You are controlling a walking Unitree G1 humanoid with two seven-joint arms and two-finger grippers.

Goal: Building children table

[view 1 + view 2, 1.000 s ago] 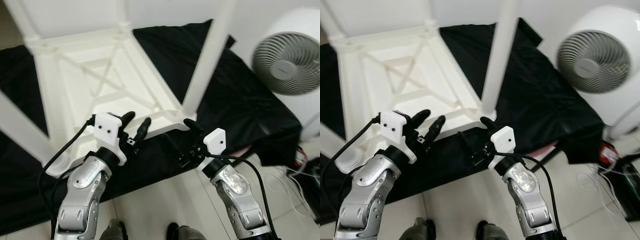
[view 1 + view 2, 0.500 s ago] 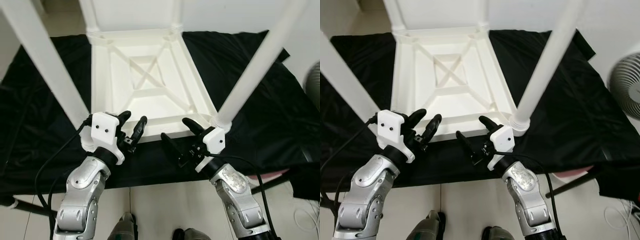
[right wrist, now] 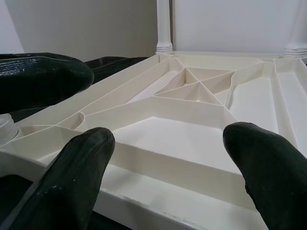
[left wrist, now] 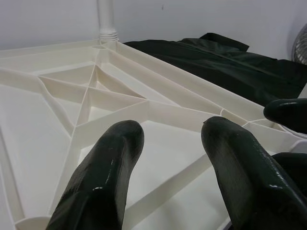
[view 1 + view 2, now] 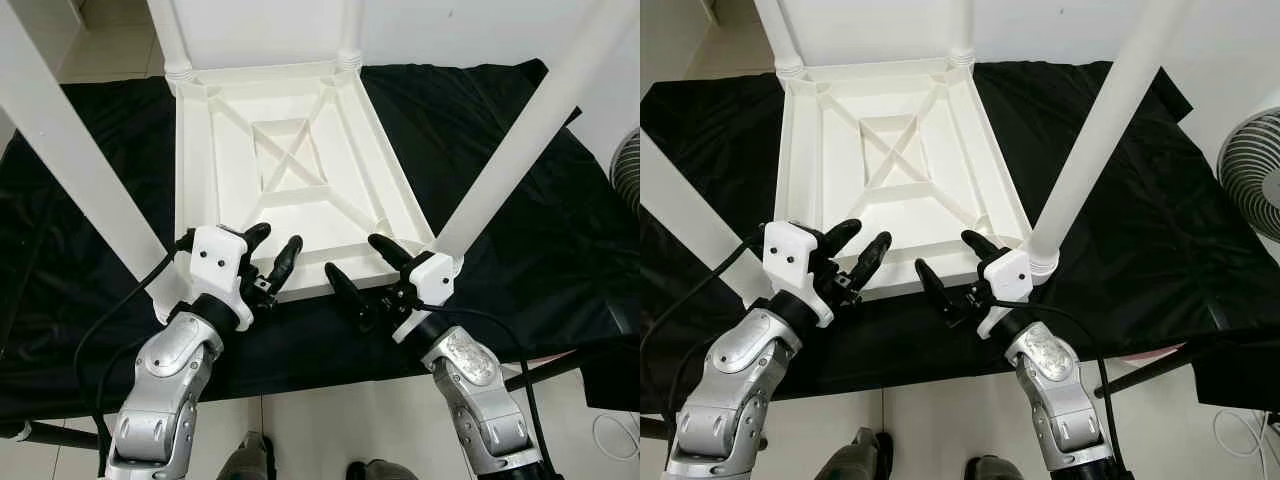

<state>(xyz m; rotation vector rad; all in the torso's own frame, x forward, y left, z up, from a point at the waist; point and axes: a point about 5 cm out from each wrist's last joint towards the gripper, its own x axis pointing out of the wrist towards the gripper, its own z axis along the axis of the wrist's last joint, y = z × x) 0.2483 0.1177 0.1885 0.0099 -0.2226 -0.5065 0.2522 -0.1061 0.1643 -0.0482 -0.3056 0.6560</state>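
White plastic table lies upside down on the black cloth, legs up. Left gripper and right gripper, both spread and empty, face its near edge. Grip that rim evenly.

A black cloth covers the surface, a white fan beside it, over pale floor tiles.

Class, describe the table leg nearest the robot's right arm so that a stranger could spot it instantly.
Find the white upturned table on the black cloth. At its near corner beside the right end effector rises a leg, the only leg leaning toward the fan.
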